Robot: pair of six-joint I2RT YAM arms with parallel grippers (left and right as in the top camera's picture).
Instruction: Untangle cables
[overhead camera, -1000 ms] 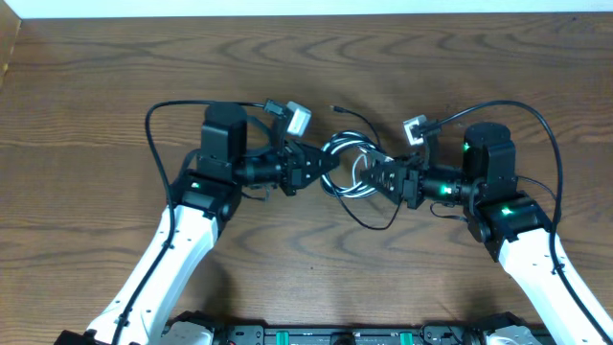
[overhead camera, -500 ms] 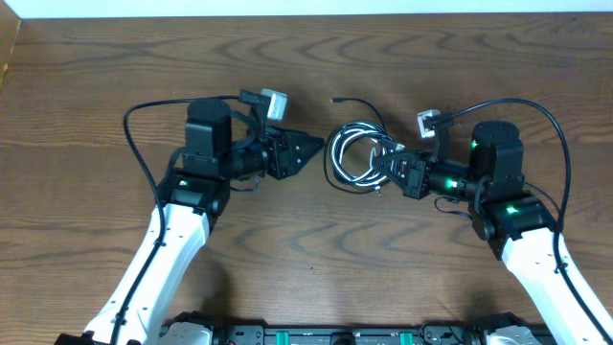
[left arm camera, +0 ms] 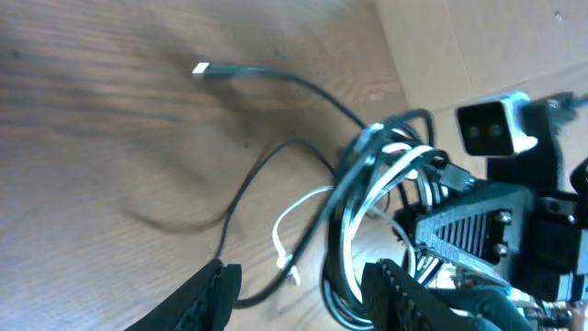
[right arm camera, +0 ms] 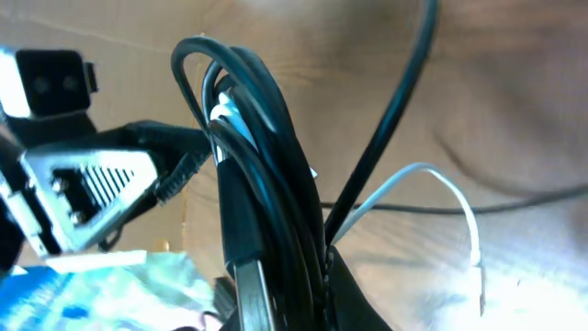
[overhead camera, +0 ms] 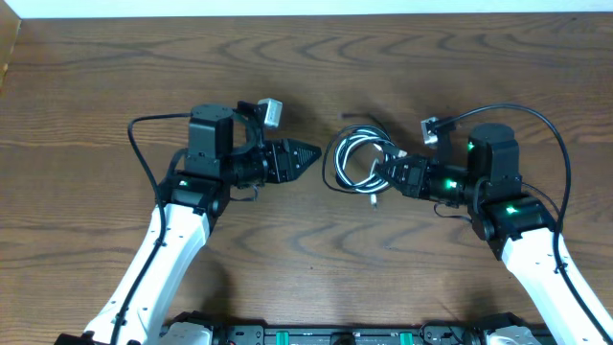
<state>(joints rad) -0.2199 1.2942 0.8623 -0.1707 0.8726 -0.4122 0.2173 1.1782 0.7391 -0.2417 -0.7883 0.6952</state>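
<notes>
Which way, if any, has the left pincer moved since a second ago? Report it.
Yes. The left pincer has backed leftward across the table, away from the cables.

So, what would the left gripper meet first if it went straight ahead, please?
Probably the coiled cable bundle, held by the right gripper; depth is uncertain.

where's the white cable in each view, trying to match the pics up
Overhead: the white cable is at centre, woven through the coil, with its tail poking out below.
Left wrist: it is at lower centre, its loose tail hanging left of the coil.
Right wrist: it is in the right half, arcing down to its end.
Shared landmark: the black cable coil.
</notes>
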